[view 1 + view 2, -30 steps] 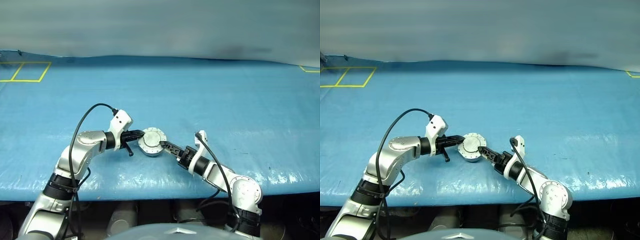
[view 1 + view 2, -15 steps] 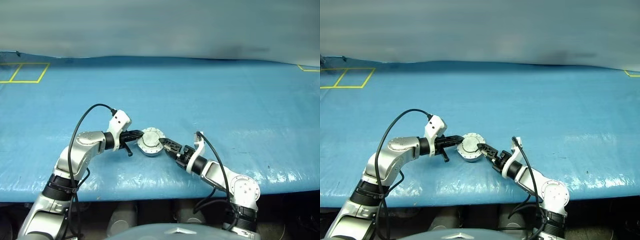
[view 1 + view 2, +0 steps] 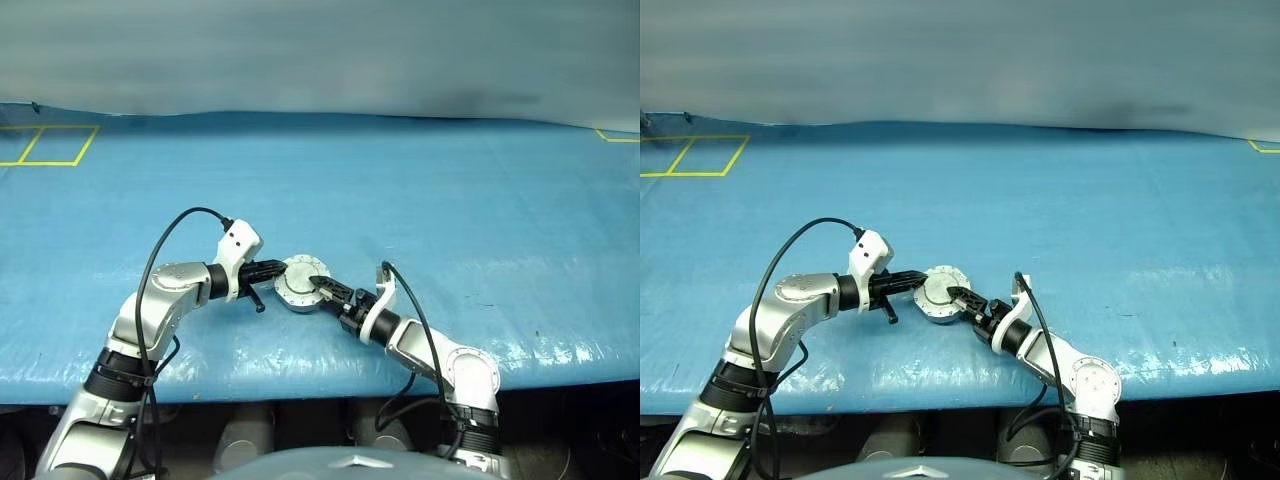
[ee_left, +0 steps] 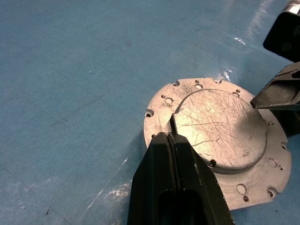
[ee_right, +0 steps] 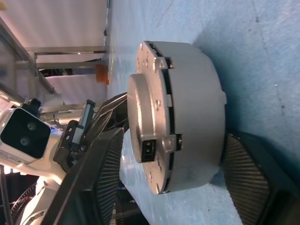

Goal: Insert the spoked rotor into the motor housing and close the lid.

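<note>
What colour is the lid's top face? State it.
Scratched silver-grey bare metal on the lid, dotted with small holes near the rim; clearest in the left wrist view.

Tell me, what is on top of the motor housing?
The lid sits on the motor housing, a dark seam between them. The shut left gripper rests at the lid's edge. The inside is covered.

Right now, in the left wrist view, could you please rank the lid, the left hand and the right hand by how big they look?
1. The lid, the broad scratched disc.
2. The left hand, shut, tips on the lid; its nearness to the camera enlarges it, so its rank against the lid is unsure.
3. The right hand, partly cut off at the edge.
</note>
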Motion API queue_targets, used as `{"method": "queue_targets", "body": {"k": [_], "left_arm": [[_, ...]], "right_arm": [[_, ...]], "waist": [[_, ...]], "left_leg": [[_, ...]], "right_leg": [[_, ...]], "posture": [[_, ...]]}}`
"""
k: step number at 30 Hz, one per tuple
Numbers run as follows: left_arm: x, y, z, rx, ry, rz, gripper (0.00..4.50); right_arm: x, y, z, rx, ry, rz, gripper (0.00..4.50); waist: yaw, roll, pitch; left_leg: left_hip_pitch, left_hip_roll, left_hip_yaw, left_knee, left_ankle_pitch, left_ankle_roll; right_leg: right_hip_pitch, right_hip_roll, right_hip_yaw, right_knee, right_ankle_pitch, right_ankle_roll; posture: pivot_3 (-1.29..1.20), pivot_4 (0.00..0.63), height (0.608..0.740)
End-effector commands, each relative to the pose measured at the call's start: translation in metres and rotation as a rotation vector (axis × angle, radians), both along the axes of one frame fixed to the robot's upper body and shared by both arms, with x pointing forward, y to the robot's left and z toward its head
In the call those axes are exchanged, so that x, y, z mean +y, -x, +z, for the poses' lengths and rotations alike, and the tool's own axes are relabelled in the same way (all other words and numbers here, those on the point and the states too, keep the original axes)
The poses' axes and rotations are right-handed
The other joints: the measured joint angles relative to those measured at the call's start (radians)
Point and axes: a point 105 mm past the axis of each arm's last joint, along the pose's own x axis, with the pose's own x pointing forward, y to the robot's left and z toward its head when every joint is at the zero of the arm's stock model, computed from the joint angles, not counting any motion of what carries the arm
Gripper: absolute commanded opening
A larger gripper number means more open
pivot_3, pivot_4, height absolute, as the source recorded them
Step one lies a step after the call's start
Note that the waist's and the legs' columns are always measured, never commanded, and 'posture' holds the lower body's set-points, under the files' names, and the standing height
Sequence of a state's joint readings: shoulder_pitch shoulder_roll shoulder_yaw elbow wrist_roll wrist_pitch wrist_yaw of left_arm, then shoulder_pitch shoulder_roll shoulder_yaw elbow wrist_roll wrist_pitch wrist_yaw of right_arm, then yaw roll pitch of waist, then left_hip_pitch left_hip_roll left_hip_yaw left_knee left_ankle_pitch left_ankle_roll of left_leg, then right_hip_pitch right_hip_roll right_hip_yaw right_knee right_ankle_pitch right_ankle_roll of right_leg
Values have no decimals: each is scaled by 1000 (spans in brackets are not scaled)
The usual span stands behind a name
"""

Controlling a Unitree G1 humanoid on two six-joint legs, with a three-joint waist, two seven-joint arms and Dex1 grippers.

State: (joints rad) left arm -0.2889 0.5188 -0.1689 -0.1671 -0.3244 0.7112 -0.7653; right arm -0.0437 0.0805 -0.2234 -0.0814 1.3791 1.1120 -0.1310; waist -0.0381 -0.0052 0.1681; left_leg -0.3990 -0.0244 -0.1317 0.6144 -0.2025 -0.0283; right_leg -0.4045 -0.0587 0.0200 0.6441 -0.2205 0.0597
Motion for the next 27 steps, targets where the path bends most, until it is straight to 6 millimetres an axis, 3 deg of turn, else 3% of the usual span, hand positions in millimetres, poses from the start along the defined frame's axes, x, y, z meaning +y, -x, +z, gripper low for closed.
{"method": "queue_targets", "body": {"k": [1, 9, 16, 27], "left_arm": [[-8, 10, -7, 35, -7, -47, 0], [-9, 10, -7, 35, -8, -51, 0], [-9, 10, -8, 38, -10, -54, 0], [-9, 10, -8, 37, -15, -55, 0]], "right_arm": [[22, 3, 24, -53, -149, 33, 2193], [16, 10, 19, -27, -141, 38, 2097], [7, 0, 12, 82, -185, -113, 2096], [22, 19, 23, 9, -172, 60, 2096]], "waist": [[0, 0, 0], [-1, 0, 0], [-1, 0, 0], [-4, 0, 0]], "left_leg": [[-1, 0, 0, 0, 0, 0], [-2, 0, 0, -1, 0, 0], [-2, 0, 1, -1, 0, 0], [-2, 0, 1, -1, 0, 0]], "right_leg": [[-1, 0, 0, 0, 0, 0], [-3, 0, 0, 0, 0, 0], [-3, 0, 0, 0, 0, 0], [-3, 0, 1, 0, 0, 0]], "posture": [[0, 150, 740], [0, 150, 740], [0, 150, 740], [0, 150, 740]]}}
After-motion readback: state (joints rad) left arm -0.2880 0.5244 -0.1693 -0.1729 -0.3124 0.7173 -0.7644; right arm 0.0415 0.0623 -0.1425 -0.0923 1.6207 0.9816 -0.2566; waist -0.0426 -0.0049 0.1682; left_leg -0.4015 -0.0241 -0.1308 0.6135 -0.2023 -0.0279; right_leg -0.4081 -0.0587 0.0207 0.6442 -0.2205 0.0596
